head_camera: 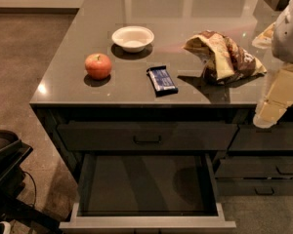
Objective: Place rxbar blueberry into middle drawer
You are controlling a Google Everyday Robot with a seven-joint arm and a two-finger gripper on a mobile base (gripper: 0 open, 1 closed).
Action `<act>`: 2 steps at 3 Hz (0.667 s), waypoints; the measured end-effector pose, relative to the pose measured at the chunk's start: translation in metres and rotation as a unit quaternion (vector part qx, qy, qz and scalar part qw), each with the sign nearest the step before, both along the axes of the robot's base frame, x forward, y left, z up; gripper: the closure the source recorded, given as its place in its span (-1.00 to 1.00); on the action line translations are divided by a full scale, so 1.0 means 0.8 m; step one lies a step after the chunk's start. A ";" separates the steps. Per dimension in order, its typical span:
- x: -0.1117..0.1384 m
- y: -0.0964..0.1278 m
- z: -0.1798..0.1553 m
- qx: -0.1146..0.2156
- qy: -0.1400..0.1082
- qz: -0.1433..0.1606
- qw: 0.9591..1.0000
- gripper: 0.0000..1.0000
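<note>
The rxbar blueberry (pixel 162 79) is a small dark blue bar with white markings. It lies flat on the dark grey counter (pixel 88 38) near the front edge, between the apple and the chip bag. The middle drawer (pixel 146 223) is pulled out below the counter, with a dark flat interior and nothing in it. My arm comes in at the right edge, and the gripper (pixel 266 118) hangs well above the counter's right end, to the right of the bar and the open drawer. It holds nothing that I can see.
A red apple (pixel 98 65) sits at the counter's left front. A white bowl (pixel 133 37) stands behind it. A crumpled tan-and-brown chip bag (pixel 224 56) lies at the right. The top drawer (pixel 146 136) is shut, as are the narrower drawers (pixel 263 172) to the right. Dark equipment (pixel 5 165) stands at the lower left.
</note>
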State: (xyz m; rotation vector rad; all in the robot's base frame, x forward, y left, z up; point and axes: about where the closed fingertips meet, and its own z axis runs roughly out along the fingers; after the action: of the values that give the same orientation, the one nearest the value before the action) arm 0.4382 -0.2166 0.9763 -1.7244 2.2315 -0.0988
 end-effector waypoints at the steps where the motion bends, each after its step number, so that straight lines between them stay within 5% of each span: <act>1: 0.000 0.000 0.000 0.000 0.000 0.000 1.000 -1.00; 2: 0.011 0.009 0.005 0.008 -0.014 0.010 1.000 -1.00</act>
State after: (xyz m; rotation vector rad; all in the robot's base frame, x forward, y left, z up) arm 0.4468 -0.2095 0.9800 -1.7274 2.1884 -0.1003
